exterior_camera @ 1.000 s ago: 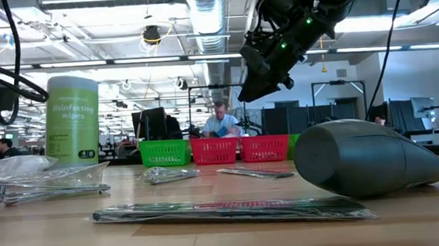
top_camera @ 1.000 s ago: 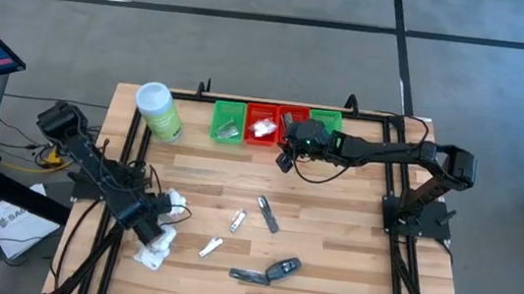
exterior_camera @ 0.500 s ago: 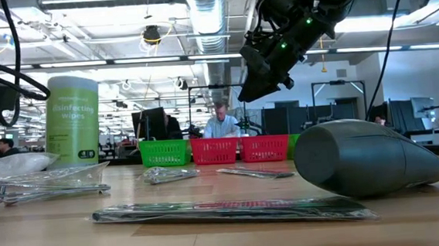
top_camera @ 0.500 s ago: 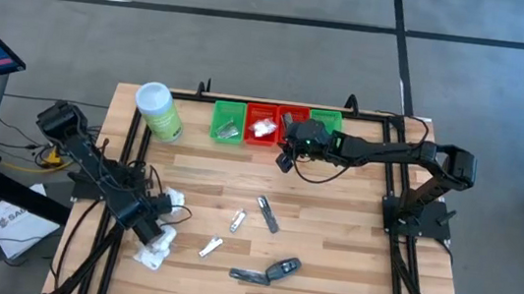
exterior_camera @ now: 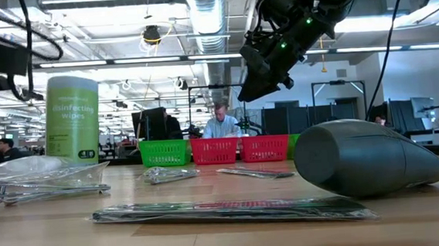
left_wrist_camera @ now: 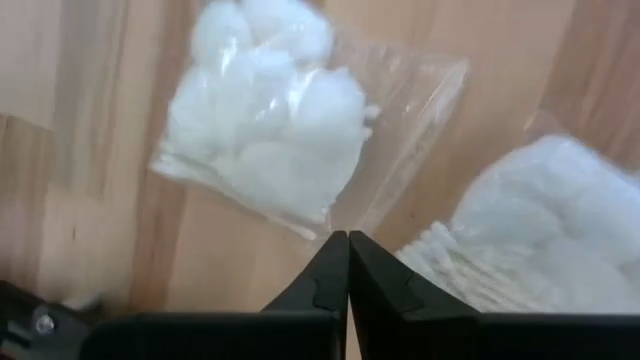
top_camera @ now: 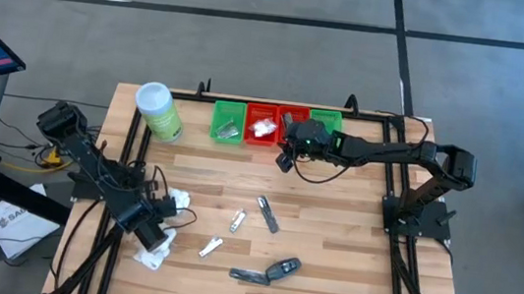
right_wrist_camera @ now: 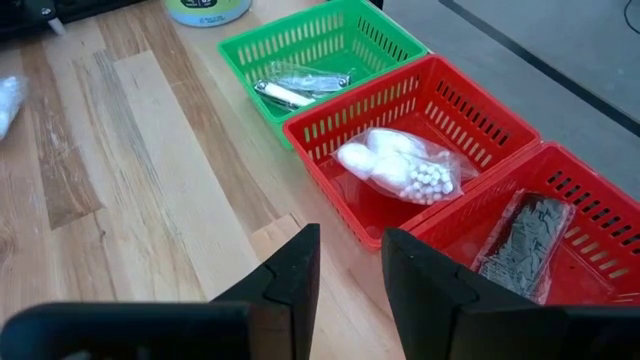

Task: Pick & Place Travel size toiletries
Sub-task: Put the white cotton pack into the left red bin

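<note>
The wooden table (top_camera: 332, 224) is carrying loose toiletries, and more are lying in the trays (right_wrist_camera: 420, 150) at its far edge. The left pincer (left_wrist_camera: 347, 262), clenched and empty, is hovering over a puffy white packet (left_wrist_camera: 270, 130) near the left edge. The packet is looking light, soft and slippery; its flat sealed edge should grip best. The right pincer (right_wrist_camera: 345, 265) is waiting released beside the trays.

Light-green wipes canister (top_camera: 158, 111) with white lid upright at table's (top_camera: 332, 224) far left corner. Green basket (top_camera: 227, 122), two red baskets, another green in row along far edge.
</note>
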